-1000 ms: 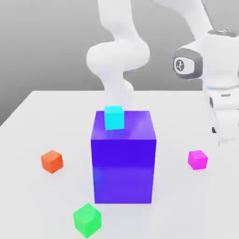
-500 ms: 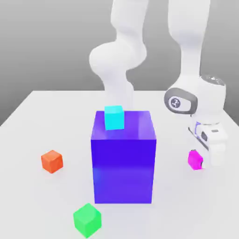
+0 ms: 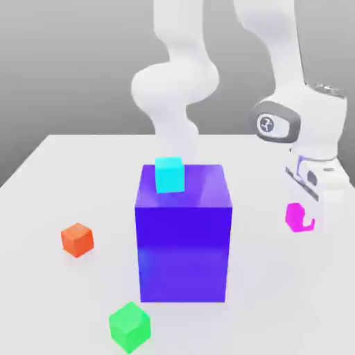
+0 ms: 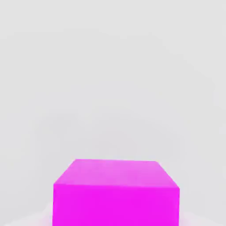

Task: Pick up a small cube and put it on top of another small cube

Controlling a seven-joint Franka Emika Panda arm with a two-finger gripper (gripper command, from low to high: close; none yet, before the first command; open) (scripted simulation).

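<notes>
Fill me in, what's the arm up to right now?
The gripper is shut on the magenta cube, holding it just above the table on the exterior view's right. A cyan cube sits atop the big blue block. The orange cube and green cube lie untouched on the table.

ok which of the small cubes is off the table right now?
Two are. The magenta cube is held in the claw, clear of the table; the cyan cube sits atop the big blue block. Orange cube and green cube rest on the table.
</notes>
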